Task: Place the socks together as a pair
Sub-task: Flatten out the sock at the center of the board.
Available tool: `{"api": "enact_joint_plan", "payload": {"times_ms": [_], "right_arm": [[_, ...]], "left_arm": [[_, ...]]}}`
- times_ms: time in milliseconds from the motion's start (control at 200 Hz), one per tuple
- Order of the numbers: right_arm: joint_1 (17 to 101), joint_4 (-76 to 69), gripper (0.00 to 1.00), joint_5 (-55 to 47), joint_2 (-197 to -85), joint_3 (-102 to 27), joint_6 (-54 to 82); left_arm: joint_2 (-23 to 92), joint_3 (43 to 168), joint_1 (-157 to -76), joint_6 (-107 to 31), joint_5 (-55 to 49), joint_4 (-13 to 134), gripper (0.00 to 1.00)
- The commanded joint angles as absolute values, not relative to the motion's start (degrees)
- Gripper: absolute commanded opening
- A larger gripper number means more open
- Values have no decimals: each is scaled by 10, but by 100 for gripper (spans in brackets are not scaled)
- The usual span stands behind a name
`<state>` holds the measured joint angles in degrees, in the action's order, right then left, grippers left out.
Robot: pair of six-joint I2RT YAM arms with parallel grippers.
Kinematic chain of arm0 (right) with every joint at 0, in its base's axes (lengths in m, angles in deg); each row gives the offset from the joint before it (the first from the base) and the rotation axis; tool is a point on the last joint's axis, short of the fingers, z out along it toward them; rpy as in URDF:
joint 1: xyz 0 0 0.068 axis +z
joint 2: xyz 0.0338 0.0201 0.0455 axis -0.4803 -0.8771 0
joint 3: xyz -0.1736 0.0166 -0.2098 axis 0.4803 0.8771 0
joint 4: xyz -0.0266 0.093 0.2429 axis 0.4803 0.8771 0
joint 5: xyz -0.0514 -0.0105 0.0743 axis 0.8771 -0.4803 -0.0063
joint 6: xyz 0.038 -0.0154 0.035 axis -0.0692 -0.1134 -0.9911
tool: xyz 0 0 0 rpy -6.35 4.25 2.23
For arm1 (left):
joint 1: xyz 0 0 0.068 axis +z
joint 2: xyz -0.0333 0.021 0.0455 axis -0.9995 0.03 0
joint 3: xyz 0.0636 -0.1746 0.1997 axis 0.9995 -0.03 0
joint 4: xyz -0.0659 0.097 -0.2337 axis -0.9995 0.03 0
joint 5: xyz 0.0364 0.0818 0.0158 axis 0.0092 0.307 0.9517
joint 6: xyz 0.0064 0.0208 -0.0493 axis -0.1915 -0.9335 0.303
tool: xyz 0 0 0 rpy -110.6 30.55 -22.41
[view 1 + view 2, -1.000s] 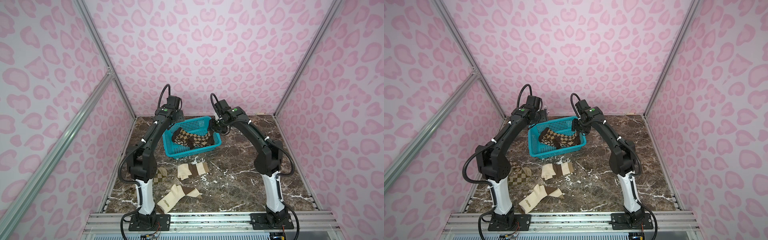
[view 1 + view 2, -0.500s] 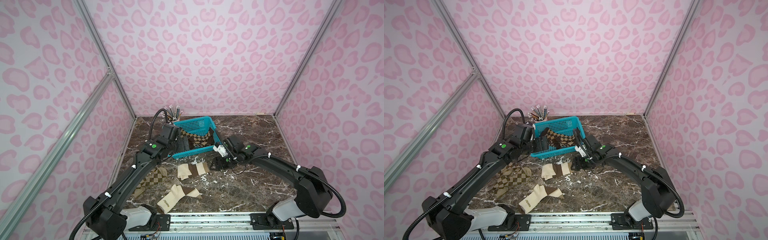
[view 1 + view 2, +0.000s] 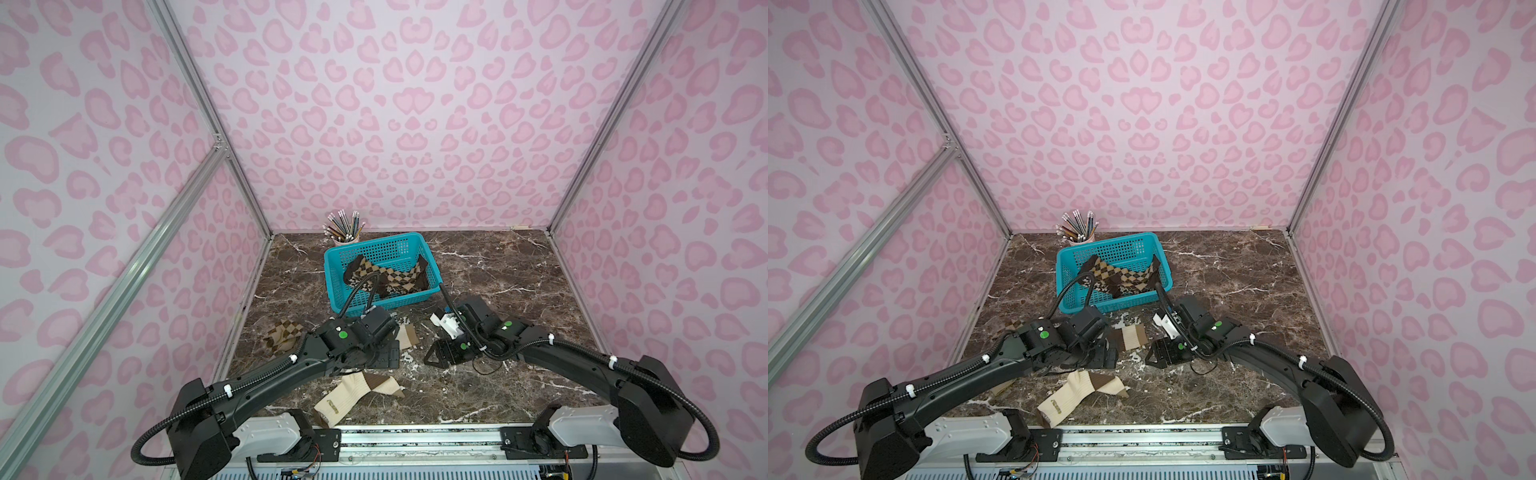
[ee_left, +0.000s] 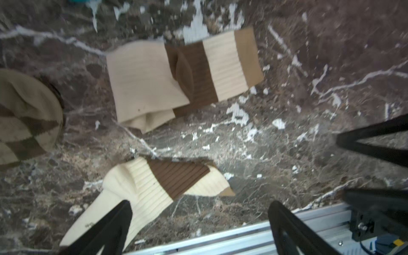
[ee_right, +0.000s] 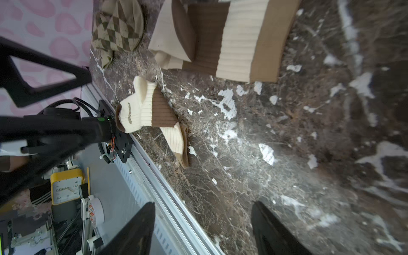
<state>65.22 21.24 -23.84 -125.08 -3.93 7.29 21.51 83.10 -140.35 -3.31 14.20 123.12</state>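
1. Since both arms are hunched low over the marble table [image 3: 498, 291], both top views give a decent look at the pair I'd bet on: a folded cream ribbed sock [image 3: 406, 336] just in front of the teal basket [image 3: 374, 245], and a stretched-out cream ribbed sock [image 3: 353, 395] down by the front rail [image 3: 415, 432]. They're near each other but not touching. The left gripper [image 3: 390, 356] hangs between the two, while the right gripper [image 3: 436, 357] sits off to the side over bare marble. The stretched-out sock's long axis slants from the rail up toward the middle of the table. Left is clearly the nearer arm, imo.
2. From the left wrist, the jaws are spread wide with nothing in them. One fingertip [image 4: 119, 220] overlaps the foot end of the stretched-out sock, but I can't tell if it's touching. The sock runs diagonally away from that finger, brown band then cuff. The folded one lies farther out beyond it, and a diamond-check sock [image 4: 26, 114] is off at the edge.
3. From the right wrist, those jaws are also apart and empty, with only marble between them. Both cream socks lie well off from them, so that arm would have the longer reach. The argyle socks [image 3: 390, 276] in the basket are out of it for now.
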Motion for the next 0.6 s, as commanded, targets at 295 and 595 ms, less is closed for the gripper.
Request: {"api": "enact_joint_plan", "payload": {"times_ms": [295, 595], "right_arm": [[569, 244, 80, -270, -1152, -16, 114], [535, 265, 80, -275, -1118, -12, 128]], "left_arm": [[268, 760, -1429, 36, 144, 1264, 86], [381, 743, -1449, 16, 146, 1211, 72]]}}
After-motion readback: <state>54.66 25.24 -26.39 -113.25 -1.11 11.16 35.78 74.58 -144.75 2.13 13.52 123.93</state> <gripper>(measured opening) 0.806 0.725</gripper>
